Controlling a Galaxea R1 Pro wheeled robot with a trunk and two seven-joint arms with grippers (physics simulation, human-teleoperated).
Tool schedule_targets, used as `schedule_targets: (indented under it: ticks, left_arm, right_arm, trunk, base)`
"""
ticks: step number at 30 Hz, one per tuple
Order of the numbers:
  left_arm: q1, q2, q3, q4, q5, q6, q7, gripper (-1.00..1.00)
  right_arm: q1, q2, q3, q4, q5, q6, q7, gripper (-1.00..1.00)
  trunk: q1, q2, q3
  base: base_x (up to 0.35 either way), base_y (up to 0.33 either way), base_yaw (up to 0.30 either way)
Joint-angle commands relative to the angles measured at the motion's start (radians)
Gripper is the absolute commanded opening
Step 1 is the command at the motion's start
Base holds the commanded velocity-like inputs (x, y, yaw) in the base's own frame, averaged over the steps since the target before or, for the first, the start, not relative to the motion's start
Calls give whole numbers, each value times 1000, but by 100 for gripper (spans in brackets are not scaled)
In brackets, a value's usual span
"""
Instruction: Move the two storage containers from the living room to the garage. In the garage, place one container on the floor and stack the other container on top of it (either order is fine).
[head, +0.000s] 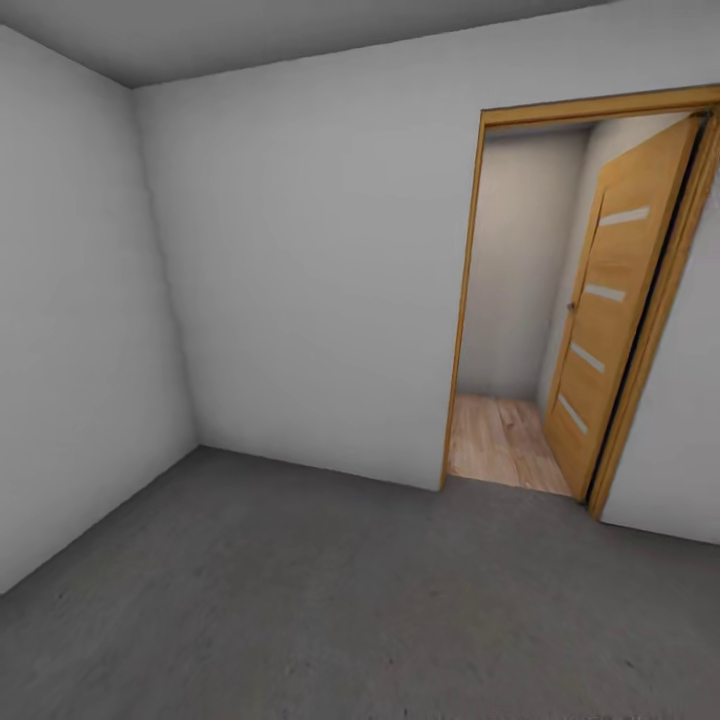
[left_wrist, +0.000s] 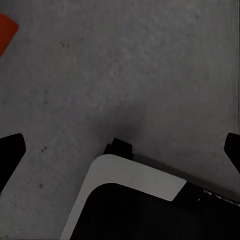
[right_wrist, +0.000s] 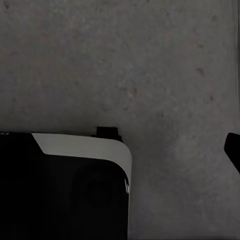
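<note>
I am in the garage, over its dark grey concrete floor (head: 330, 600). In the left wrist view a red-orange corner of a storage container (left_wrist: 6, 30) shows at the picture's edge, resting on the concrete. My left gripper (left_wrist: 121, 150) is open, its dark fingertips (left_wrist: 11, 152) set wide apart, with only floor and my own base between them. My right gripper (right_wrist: 121, 150) hangs over the floor too. One of its fingertips (right_wrist: 233, 149) sits far out at the edge, so it reads as open and holds nothing.
Plain white walls (head: 310, 280) meet in a corner at the left. At the right a wood-framed doorway (head: 520, 300) stands open, its door (head: 610, 310) swung inward, onto a passage with light wood planks (head: 500, 440). My white-and-black base (left_wrist: 135, 185) shows under both wrists.
</note>
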Motion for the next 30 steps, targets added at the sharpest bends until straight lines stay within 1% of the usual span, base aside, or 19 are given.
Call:
schedule_targets:
  ticks: [1,21,30]
  left_arm:
    - [0,0,8,0,0,-3,1,100]
    - [0,0,8,0,0,-3,1,100]
    - [0,0,8,-1,1,-3,1,100]
  right_arm:
    - [-2,1,8,3,-9,-6,0,100]
    - [-2,1,8,3,-9,-6,0,100]
    - [-2,1,9,3,-9,0,1,100]
  trunk:
    - [0,-1,-1]
    - [0,-1,9]
    - [0,-1,10]
  base:
    - [0,0,-281]
    - [0,0,-281]
    - [0,0,-286]
